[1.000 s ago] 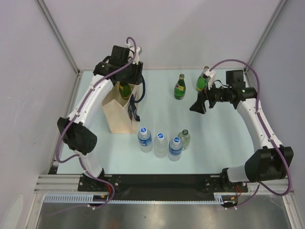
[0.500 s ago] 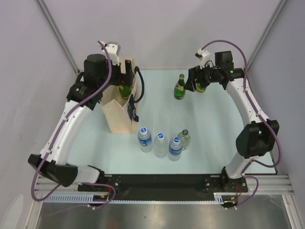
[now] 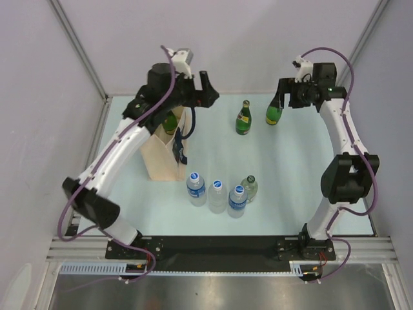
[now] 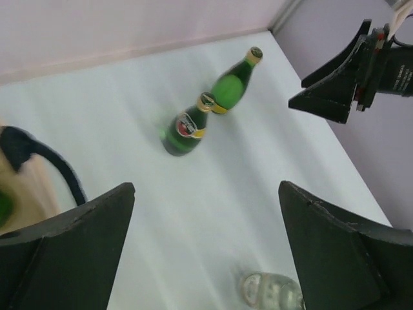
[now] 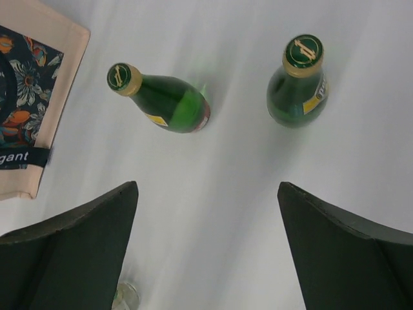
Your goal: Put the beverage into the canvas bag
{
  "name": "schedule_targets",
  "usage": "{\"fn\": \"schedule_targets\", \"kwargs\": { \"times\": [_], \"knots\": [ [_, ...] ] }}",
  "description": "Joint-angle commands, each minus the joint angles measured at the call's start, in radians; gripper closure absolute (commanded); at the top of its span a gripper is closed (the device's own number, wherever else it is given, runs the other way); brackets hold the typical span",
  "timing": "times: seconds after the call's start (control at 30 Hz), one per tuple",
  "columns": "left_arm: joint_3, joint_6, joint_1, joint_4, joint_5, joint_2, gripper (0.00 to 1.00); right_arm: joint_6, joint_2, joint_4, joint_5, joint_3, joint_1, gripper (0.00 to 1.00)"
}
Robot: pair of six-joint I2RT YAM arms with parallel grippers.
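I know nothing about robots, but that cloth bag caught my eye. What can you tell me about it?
The canvas bag is a beige cloth tote standing upright on the pale table, left of the loose bottles. Dark navy strap handles hang at its open top, and a dark floral patch sits on one side. A green bottle stands inside it. The left arm reaches over it; whether they touch cannot be told.

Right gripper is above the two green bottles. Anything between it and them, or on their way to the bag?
Nothing visible between the open right gripper and the green bottles. Bare table lies between them and the canvas bag, but the open left gripper hovers beside its mouth, possibly in the way.
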Motion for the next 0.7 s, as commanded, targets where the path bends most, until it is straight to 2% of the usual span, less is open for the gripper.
{"fn": "schedule_targets", "kwargs": {
  "times": [0.0,0.23,0.37,0.67],
  "knots": [
    [0.207,-0.099,-0.081,-0.062,-0.023,0.178,0.01,-0.116,-0.057,-0.135,-0.152,0.036,-0.068,0.0],
    [0.581,-0.152,-0.139,-0.207,-0.094,0.498,0.0,-0.223,-0.223,-0.176,-0.267,-0.164,-0.186,0.0],
    [0.661,-0.158,-0.156,-0.202,-0.121,0.605,0.0,-0.23,-0.319,-0.153,-0.274,-0.273,-0.195,0.0],
    [0.672,-0.116,-0.184,-0.109,-0.208,0.723,0.05,-0.177,-0.373,-0.102,-0.317,-0.405,-0.198,0.0]
  ]
}}
